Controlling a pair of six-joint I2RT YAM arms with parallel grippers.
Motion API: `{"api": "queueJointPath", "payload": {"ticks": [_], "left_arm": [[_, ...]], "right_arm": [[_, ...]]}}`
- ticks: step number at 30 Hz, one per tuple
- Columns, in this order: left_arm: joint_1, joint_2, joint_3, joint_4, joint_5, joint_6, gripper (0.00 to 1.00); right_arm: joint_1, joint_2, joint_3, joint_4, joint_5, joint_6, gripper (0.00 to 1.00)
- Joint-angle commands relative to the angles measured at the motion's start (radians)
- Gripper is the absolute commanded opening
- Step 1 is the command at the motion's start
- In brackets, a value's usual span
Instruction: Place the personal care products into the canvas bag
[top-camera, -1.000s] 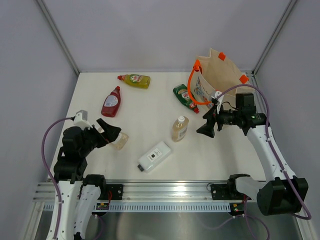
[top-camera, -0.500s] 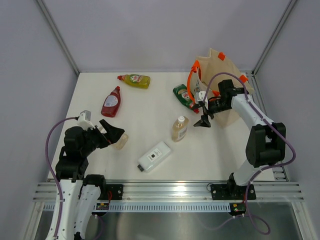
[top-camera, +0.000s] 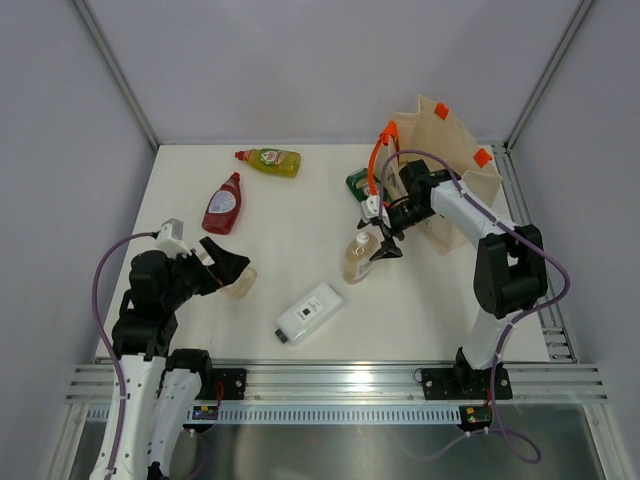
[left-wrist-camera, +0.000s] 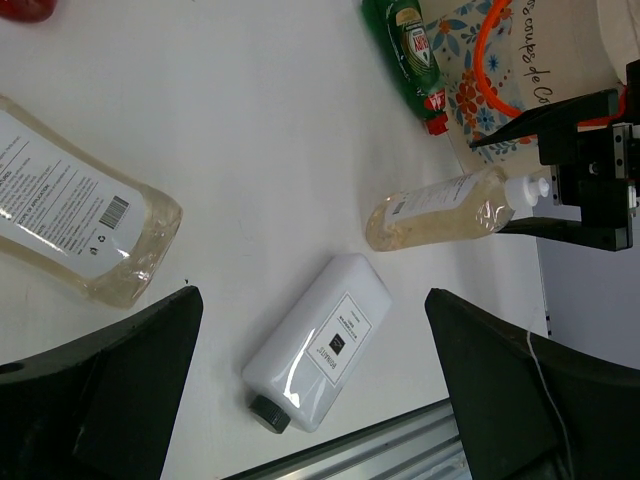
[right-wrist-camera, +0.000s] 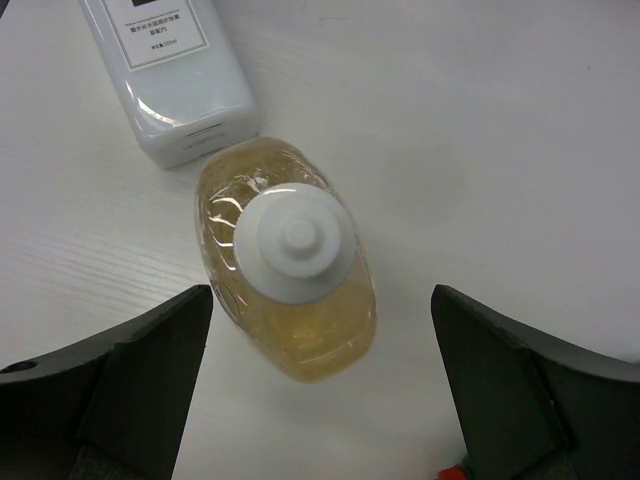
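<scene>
Right wrist view: the right gripper (right-wrist-camera: 322, 300) is spread wide around the white-capped amber bottle (right-wrist-camera: 300, 340) standing at frame centre, not touching it. An off-centre squeeze could make its rounded body slip toward the flat white bottle (right-wrist-camera: 165, 70) at upper left. In the top view the canvas bag (top-camera: 445, 130) stands at upper right. The left gripper (left-wrist-camera: 315, 300) is also spread.

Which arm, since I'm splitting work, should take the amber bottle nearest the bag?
Right: the right hand, open, brackets that amber bottle near the canvas bag; the left hand sits far off.
</scene>
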Motion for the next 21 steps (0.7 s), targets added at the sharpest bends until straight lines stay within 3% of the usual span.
{"api": "queueJointPath", "payload": {"ticks": [1,7,11,14,17,18,21], "left_arm": [[-0.003,0.004,-0.004,0.039,0.018,-0.009,0.99],[-0.003,0.013,-0.007,0.063,0.025,-0.029,0.99],[-0.003,0.028,-0.003,0.065,0.028,-0.02,0.99],[-0.003,0.039,-0.004,0.075,0.036,-0.023,0.99],[-0.003,0.043,-0.004,0.083,0.037,-0.021,0.99],[-0.003,0.043,-0.003,0.083,0.037,-0.02,0.99],[-0.003,0.04,-0.003,0.083,0.041,-0.018,0.99]], "right_arm": [[0.037,0.025,0.021,-0.04,0.031,-0.058,0.97],[0.083,0.014,0.009,-0.006,0.078,-0.037,0.91],[0.09,0.017,0.004,0.02,0.087,0.008,0.81],[0.091,0.011,-0.005,0.059,0.103,0.072,0.58],[0.09,-0.014,-0.028,0.089,0.118,0.108,0.41],[0.09,-0.021,-0.037,0.096,0.123,0.12,0.27],[0.09,-0.066,-0.068,0.119,0.132,0.141,0.08]]}}
